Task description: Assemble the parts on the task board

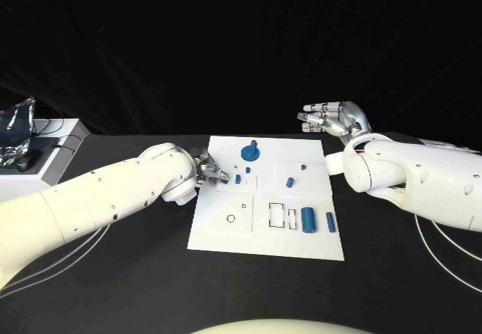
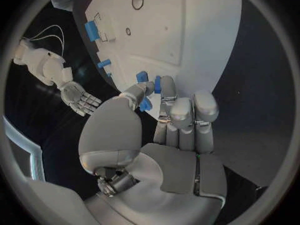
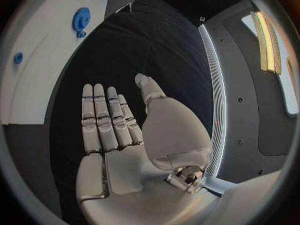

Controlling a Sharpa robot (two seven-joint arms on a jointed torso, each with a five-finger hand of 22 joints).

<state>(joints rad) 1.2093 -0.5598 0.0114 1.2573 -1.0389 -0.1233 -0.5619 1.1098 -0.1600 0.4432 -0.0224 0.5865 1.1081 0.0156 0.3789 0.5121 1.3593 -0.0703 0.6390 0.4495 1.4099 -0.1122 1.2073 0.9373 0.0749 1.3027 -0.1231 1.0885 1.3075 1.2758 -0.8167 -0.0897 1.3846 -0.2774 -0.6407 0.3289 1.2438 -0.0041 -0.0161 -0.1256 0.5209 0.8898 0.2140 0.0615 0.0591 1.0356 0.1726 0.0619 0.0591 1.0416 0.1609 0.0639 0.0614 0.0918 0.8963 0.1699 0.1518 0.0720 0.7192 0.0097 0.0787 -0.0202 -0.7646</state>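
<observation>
White board (image 1: 263, 233) lies in the middle of the black table (image 1: 120, 278). 2 blue cylinders (image 1: 308, 220) lie near its right edge, and a blue gear (image 1: 250, 152) stands toward its far edge. At the board's left edge, the left hand (image 1: 209, 171) pinches a small blue peg (image 2: 145, 104). Beyond the far right corner, the right hand (image 1: 333, 118) hovers empty, fingers straight.
</observation>
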